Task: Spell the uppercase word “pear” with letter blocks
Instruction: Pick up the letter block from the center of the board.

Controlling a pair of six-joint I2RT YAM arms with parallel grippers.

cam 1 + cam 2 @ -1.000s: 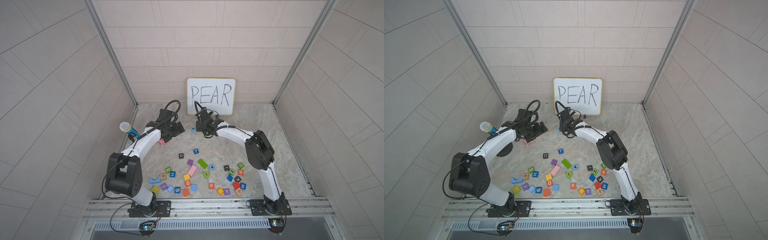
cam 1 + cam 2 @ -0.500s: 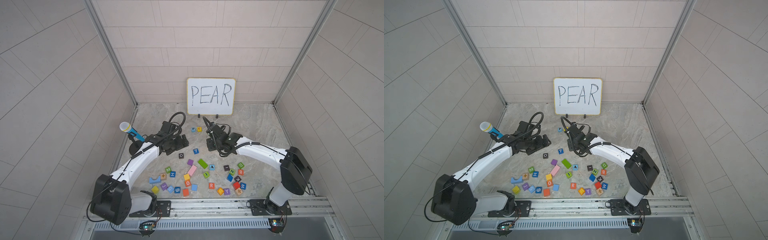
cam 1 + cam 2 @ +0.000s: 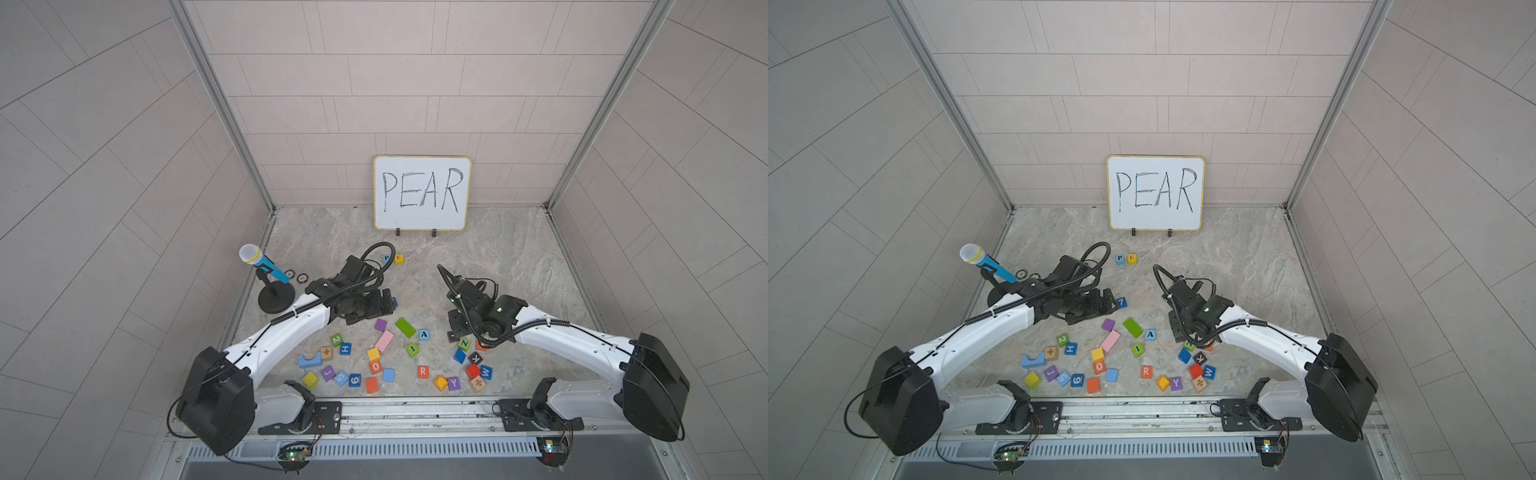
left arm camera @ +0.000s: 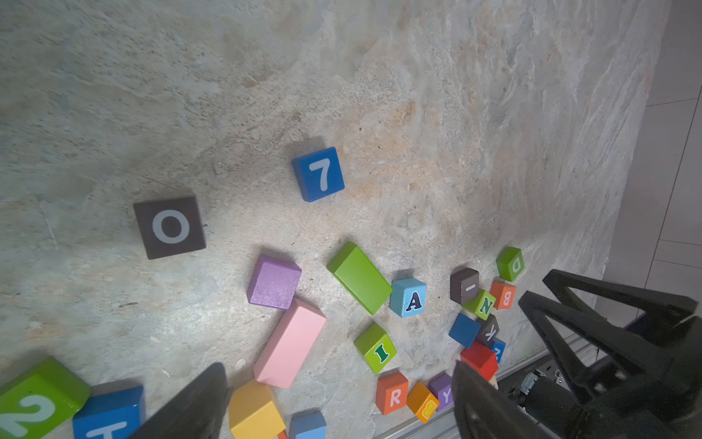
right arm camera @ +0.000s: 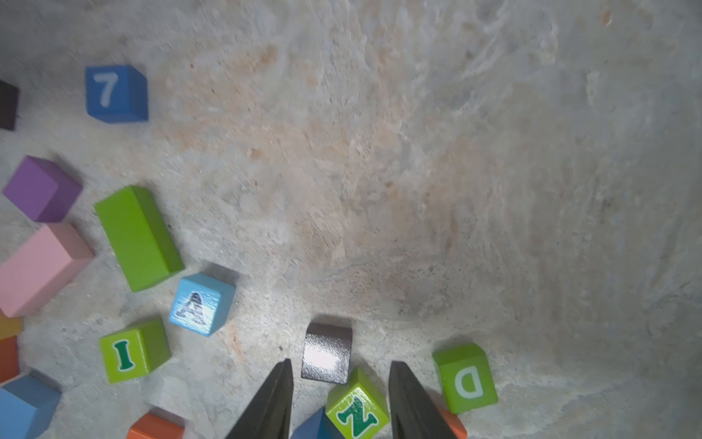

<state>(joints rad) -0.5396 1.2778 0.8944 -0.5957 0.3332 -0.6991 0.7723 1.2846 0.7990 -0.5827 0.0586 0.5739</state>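
Light-blue P block (image 3: 387, 258) and yellow E block (image 3: 399, 258) sit side by side, far on the tabletop (image 3: 498, 257) before the whiteboard (image 3: 422, 193); only the top views, both of them, show this pair. The light-blue A block (image 3: 423, 334) and orange R block (image 3: 422, 371) lie apart in the near scatter.

Left wrist view: the left gripper (image 4: 340, 366) has its fingers (image 4: 197, 399) spread wide, holding nothing. A block (image 4: 408, 298) and R block (image 4: 393, 393) read crisply.

Right wrist view: the right gripper (image 5: 340, 360) has its fingers (image 5: 273, 399) narrowly parted over a green N block (image 5: 357, 412), gripping nothing. Glare washes the A block's (image 5: 201, 304) face.
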